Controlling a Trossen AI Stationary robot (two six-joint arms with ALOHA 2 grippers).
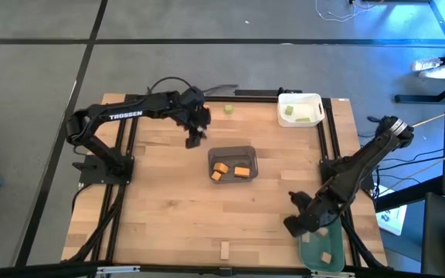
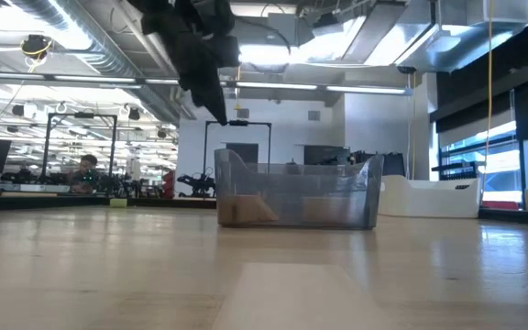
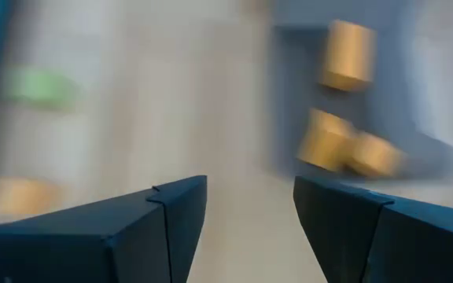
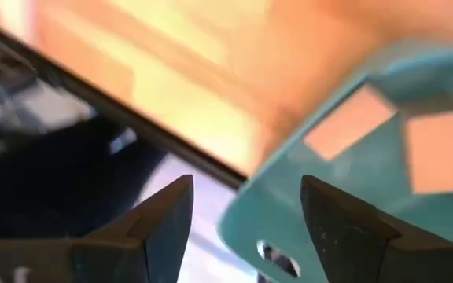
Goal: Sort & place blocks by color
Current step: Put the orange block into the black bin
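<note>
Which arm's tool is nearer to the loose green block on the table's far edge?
Left. The left tool hangs open just in front of the green block, beside the grey tray. The right tool is open far across the table, at the green tray.

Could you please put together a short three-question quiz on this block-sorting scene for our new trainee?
1. True or false: the grey tray at the table's middle holds orange blocks.
2. Which tray sits under the right gripper? A) white B) green C) grey
3. Name two of the blocks lying loose on the table.

Key:
1. True.
2. B, the green tray, which holds tan blocks; the white tray holds light green blocks.
3. A light green block beyond the open left gripper, and a tan block at the near edge.
</note>
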